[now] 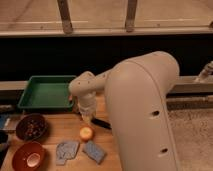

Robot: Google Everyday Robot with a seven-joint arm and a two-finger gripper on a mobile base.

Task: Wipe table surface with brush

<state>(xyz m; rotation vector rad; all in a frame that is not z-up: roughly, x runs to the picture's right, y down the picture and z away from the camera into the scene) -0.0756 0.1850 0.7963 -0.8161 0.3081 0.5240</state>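
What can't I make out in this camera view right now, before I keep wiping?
- Claw: under the wrist beside the green tray, fingers not masked by the arm housing.
- Brush: not distinguishable; claw area too dim.
- Table surface: right part hidden behind the big arm link, bottom cut by frame edge.
- Black-handled utensil: partly hidden by the arm.

Light-brown plank counter [60, 131] with visible seams, small cream brush [88, 119] pinched in the closed tool [86, 113], pointing down near its far edge.
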